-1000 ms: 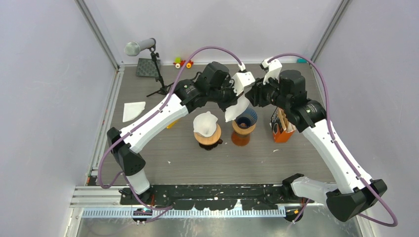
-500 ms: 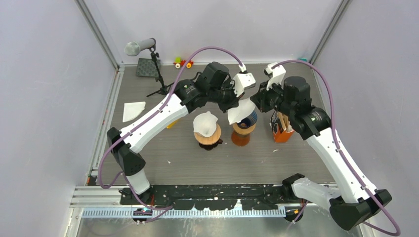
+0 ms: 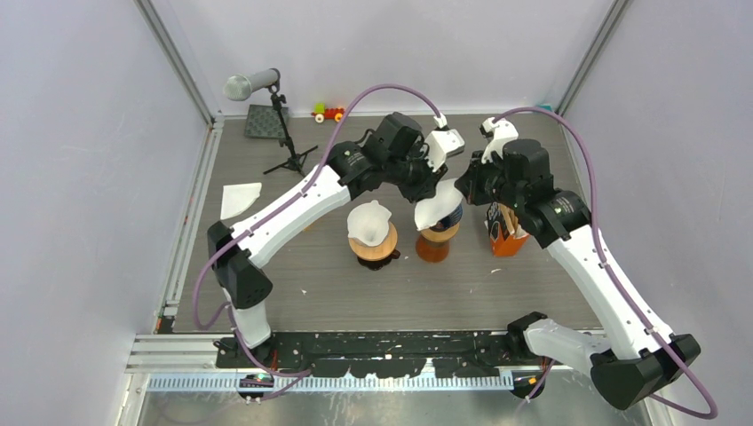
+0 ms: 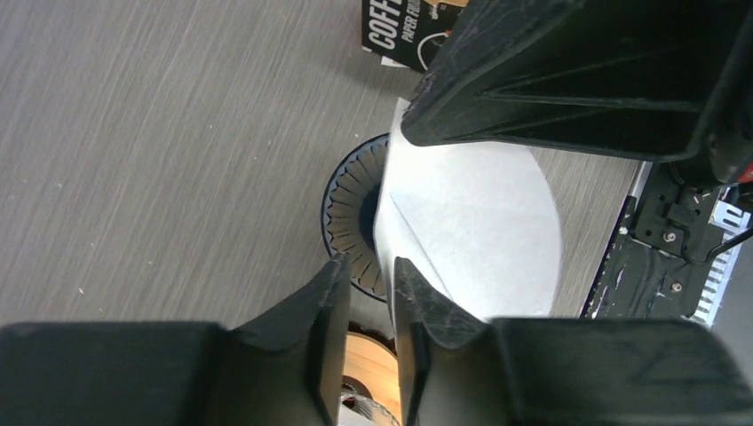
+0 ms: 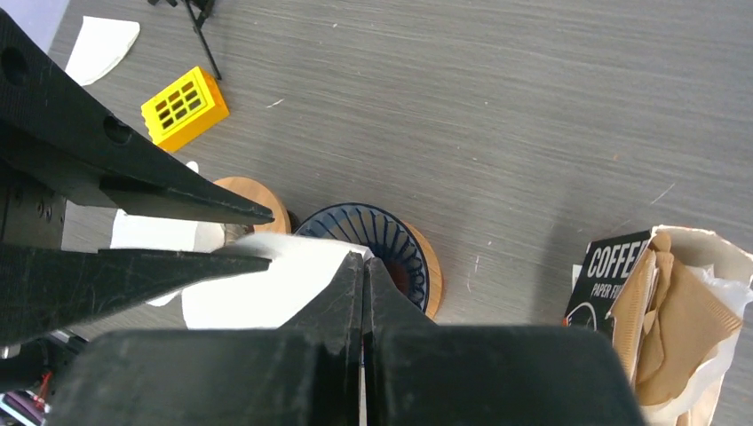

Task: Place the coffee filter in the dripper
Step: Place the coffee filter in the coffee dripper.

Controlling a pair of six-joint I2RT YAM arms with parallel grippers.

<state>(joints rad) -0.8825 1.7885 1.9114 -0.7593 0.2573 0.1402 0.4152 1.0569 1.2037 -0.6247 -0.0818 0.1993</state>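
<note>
The white coffee filter hangs tilted over the dark blue ribbed dripper on its orange-brown base, and I cannot tell whether they touch. My right gripper is shut on the filter's right corner, just above the dripper's bowl. My left gripper stands slightly open at the filter's left edge. Dripper ribs and wood show through the gap, and the paper lies against the right finger. In the top view both grippers meet over the dripper.
A second dripper holding a white filter stands just left of the blue one. A pack of brown paper filters stands to the right. A yellow block, a loose white filter and a microphone stand lie left and behind.
My right gripper closed onto the filter's corner. My left jaws parted a little. The filter stayed over the dripper.
</note>
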